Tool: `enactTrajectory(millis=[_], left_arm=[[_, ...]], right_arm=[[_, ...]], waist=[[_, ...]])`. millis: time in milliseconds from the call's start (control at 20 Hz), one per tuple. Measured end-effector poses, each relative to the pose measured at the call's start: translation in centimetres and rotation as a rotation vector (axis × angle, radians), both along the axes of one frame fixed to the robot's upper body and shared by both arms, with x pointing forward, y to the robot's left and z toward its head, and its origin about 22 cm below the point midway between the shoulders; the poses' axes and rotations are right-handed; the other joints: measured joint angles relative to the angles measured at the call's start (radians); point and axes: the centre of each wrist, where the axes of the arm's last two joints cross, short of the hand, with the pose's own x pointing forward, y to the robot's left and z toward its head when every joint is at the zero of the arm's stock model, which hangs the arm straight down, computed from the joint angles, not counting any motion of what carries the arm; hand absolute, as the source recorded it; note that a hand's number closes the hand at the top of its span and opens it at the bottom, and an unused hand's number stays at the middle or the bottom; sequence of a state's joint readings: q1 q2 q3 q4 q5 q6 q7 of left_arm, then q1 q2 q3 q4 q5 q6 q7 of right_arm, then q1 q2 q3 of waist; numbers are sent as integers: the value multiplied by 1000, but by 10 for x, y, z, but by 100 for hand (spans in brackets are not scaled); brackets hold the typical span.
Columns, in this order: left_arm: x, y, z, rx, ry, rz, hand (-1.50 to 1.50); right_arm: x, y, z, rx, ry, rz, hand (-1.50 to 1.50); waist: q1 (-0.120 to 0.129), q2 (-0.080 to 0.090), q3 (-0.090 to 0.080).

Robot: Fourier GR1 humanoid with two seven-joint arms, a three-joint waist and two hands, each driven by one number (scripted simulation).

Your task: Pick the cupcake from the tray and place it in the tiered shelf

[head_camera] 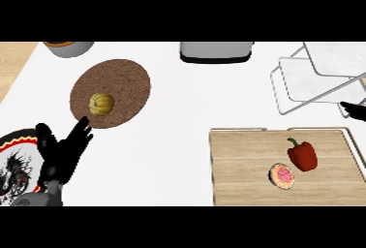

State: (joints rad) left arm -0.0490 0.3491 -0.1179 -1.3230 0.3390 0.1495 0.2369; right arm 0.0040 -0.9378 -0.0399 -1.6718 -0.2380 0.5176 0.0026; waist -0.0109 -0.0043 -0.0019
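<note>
your right hand (355,111) shows only as a dark tip at the view's edge, just past the tray's (243,189) far right corner and right below the tiered shelf (314,80); you cannot tell from here whether it is open or closed, and nothing shows in it. your left hand (63,150) rests well to the left of the tray, fingers straight and relaxed, holding nothing.

the cupcake (282,176) still sits on the tray, toward its right half, just left of and slightly nearer you than the red pepper (302,155), almost touching it. so the pick looks not yet done: you appear to be at the approach step.

for the next move, bring the right hand back over the tray and down onto the cupcake, coming from the side away from the pepper so you don't knock it. once the fingers wrap round it, lift and carry it beyond the tray's far right corner to the shelf. the brown mat (111,93) with the yellow squash (100,103), far left of the tray, plays no part.
</note>
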Motion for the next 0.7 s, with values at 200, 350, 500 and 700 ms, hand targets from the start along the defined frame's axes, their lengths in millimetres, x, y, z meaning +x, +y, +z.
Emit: enactTrajectory(millis=[200,350,500,700], left_arm=[[1,-1,2,1,0,-2,0],[1,-2,4,2,-2,-5,0],[1,-2,1,-7,-1,-11,0],[-2,0,-1,-8,-6,-11,0]], right_arm=[[-7,34,4,-89,3,-54,-150],[-10,59,7,-146,20,-81,-150],[-7,77,2,-197,48,-92,-150],[-10,93,-7,-265,70,-78,-150]], waist=[[4,1,0],[8,2,1],[12,3,1],[12,4,1]])
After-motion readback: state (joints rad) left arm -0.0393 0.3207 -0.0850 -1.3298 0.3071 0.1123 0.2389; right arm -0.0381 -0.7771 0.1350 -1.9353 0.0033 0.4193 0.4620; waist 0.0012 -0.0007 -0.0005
